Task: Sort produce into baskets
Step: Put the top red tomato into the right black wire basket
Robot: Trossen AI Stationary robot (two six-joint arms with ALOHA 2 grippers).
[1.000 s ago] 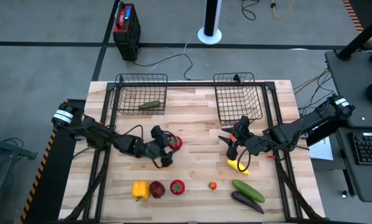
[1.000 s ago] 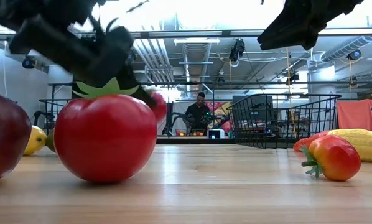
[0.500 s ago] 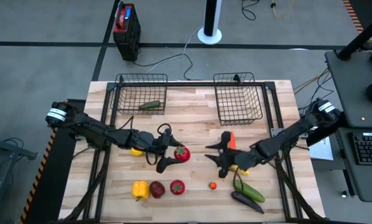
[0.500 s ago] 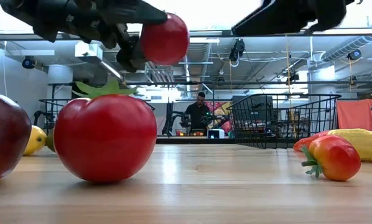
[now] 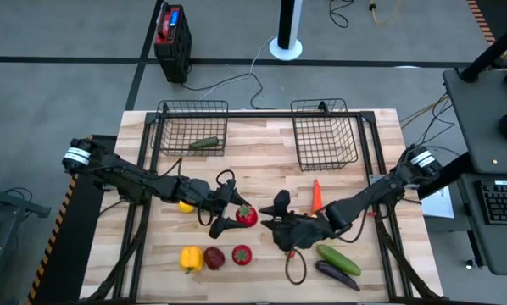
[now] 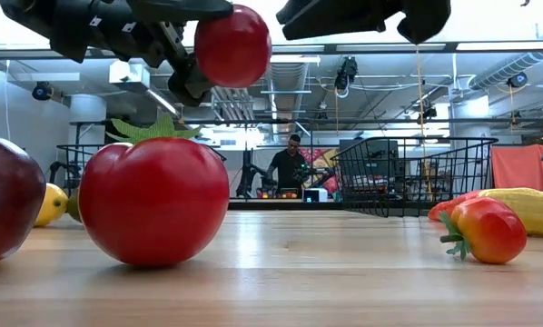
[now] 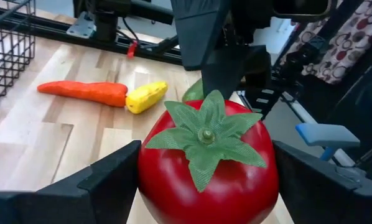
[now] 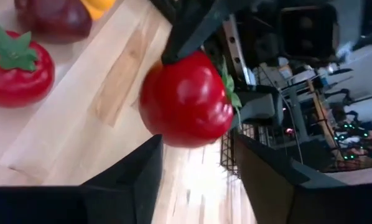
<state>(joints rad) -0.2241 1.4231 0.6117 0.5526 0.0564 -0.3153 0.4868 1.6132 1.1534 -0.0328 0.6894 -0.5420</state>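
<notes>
- My left gripper [image 5: 231, 214] clamps the tomato [image 5: 246, 215] above mid-table.
- My right gripper [image 5: 277, 222], fingers parted, faces it nearby.
- I should hand over squarely, releasing only once gripped.

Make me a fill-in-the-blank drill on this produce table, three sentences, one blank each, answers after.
1. The left gripper holds a red ____ above the table.
2. The only piece already in a basket is green, and it lies in the ____ basket as seen from above.
3. The carrot lies on the table in front of the ____ basket as seen from above.

Missing words: tomato; left; right
</notes>
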